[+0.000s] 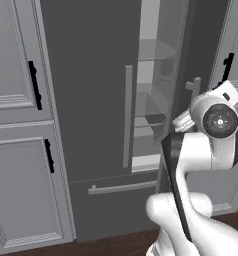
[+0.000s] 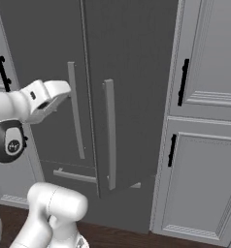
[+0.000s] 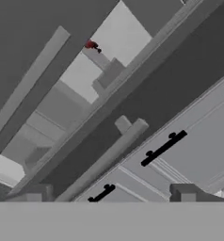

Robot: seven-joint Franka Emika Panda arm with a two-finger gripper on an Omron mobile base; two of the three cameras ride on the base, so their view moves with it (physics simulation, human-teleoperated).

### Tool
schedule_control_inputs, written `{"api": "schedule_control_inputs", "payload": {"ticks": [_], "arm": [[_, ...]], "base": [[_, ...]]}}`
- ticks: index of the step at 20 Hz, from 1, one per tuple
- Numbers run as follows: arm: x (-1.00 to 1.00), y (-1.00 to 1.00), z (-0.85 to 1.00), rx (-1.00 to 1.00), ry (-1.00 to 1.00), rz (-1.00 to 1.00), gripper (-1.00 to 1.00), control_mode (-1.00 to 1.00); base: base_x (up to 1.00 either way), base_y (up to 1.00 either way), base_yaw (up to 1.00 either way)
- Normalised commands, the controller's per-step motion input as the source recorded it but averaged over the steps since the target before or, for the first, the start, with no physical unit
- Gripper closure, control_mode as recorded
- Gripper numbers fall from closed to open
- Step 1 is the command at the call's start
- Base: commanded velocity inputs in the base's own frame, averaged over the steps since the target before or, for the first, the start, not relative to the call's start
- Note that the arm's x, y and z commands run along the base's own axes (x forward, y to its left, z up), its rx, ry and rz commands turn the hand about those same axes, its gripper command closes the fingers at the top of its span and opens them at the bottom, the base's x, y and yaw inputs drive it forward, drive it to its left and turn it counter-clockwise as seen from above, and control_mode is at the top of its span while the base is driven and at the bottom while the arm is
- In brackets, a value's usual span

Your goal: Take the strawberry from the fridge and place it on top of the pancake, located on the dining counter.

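Note:
The fridge (image 1: 91,100) is a tall dark grey appliance, and its right door (image 2: 137,97) stands ajar. Through the gap I see the pale interior (image 1: 151,105) with glass shelves. In the hand view the strawberry (image 3: 90,45), a tiny red berry, lies on a shelf deep inside. My gripper (image 3: 113,194) is open, its two fingertips (image 3: 36,193) far apart with nothing between them. It hangs in front of the ajar door's bar handle (image 3: 104,160), apart from it. The hand (image 2: 44,99) sits right of the left door's handle. The pancake and the dining counter are out of view.
Light grey panelled cabinets with black handles flank the fridge on the left (image 1: 21,125) and right (image 2: 205,121). The left fridge door is shut, with its bar handle (image 2: 74,111). A freezer drawer handle (image 1: 123,187) runs below. Dark wood floor (image 1: 106,245) lies underneath.

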Motion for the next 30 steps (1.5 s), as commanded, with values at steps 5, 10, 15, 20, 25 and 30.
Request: {"api": "schedule_control_inputs", "payload": {"ticks": [5, 10, 15, 20, 25, 30], "arm": [[0.47, 0.63, 0.0, -0.3, 0.07, -0.09, -1.0, -1.0], [0.93, 0.1, 0.0, -0.18, 0.11, -0.09, -1.0, -1.0], [1.0, 0.0, -0.05, -0.13, 0.14, -0.12, -1.0, -1.0], [0.98, 0.01, -0.13, -0.12, 0.08, -0.14, -1.0, -1.0], [0.91, -0.03, -0.18, -0.08, 0.02, -0.15, -1.0, -1.0], [0.67, -0.27, -0.11, -0.04, 0.0, -0.13, -1.0, -1.0]], "base": [[0.0, 0.0, 0.0], [0.0, 0.0, 0.0], [0.0, 0.0, 0.0], [0.0, 0.0, 0.0], [0.0, 0.0, 0.0], [0.0, 0.0, 0.0]]}}
